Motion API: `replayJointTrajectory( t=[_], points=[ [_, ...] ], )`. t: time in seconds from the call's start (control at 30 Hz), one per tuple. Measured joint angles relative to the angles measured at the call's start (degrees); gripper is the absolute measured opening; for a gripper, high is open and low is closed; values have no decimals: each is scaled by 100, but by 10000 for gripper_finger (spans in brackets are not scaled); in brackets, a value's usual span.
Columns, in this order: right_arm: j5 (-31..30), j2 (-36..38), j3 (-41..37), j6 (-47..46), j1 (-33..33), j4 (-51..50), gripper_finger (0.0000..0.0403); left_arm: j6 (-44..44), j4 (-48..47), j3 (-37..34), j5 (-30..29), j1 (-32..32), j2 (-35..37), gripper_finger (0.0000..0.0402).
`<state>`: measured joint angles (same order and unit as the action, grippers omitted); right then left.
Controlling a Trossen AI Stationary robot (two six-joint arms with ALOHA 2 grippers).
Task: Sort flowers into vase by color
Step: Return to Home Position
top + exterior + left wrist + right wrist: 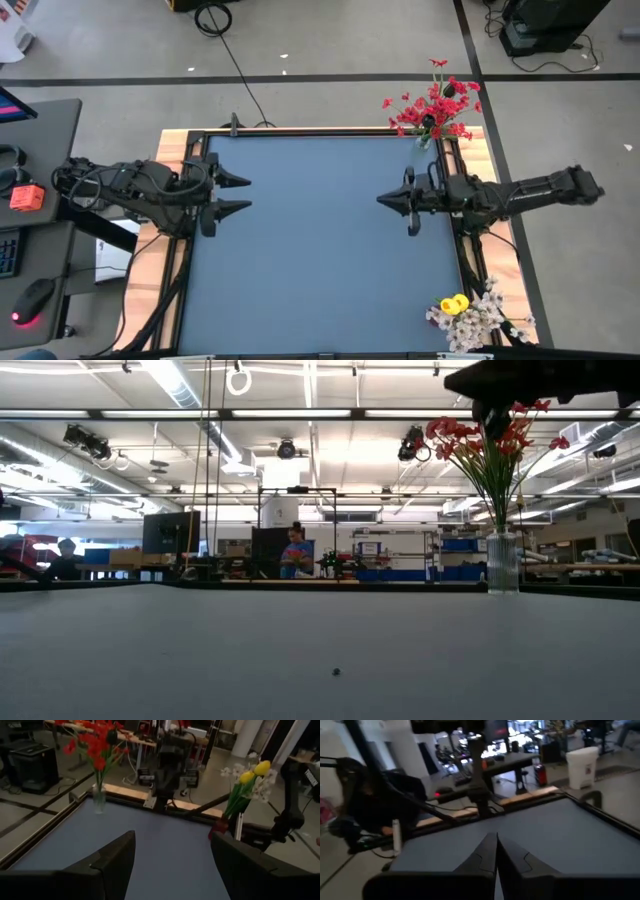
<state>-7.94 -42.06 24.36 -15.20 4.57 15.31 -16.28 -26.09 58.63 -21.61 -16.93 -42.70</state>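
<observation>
Red flowers stand upright in a clear glass vase at the table's far right corner. Yellow tulip heads and whitish-pink blossoms stand bunched together at the near right corner. Their green stems run down to a spot whose holder I cannot make out. My left gripper hovers open over the mat's left side, nothing between its fingers. My right gripper hovers shut over the mat's right side, between the two bunches, holding nothing.
A black frame on a wooden board rims the blue mat. A desk with a mouse and an orange box stands to the left. A dark speck lies on the mat. A person stands far behind the table.
</observation>
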Motion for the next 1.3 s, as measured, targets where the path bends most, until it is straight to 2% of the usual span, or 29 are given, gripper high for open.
replayJointTrajectory(
  t=[0.2, 0.4, 0.5, 0.77, 0.83, 0.9, 1.0, 1.1, 1.23, 1.3],
  points=[
    [-124, 14, 4, -23, -114, 312, 6, 0, 386, -2, -17, 0, -4, 266],
    [-426, -255, 301, 28, 69, -280, 10, 192, 576, -2, 136, -4, -9, 266],
    [-596, -380, 521, -299, 29, -239, 10, -118, 785, -2, 133, -7, -84, 266],
    [-570, -366, 901, 320, 29, -758, 5, -44, 648, -2, 4, 118, -470, 262],
    [-513, -304, 898, 279, 27, -1063, 5, 170, 671, -53, -151, 163, -560, 251],
    [-364, -247, 811, 276, 28, -1122, 5, 436, 1088, -378, -172, 234, -479, 231],
    [-94, -146, 656, 198, 35, -1015, 5, 534, 1892, -1238, 38, 403, -176, 193],
    [-92, -100, 566, 154, 89, -995, 4, 505, 2297, -2011, 158, 534, 282, 152],
    [-243, -87, 568, 259, 30, -1356, 5, 526, 2324, -2543, 87, 564, 920, 108],
    [-320, -98, 557, -224, -80, -1554, 7, 532, 2291, -2722, 0, 592, 1201, 88]
  ],
)
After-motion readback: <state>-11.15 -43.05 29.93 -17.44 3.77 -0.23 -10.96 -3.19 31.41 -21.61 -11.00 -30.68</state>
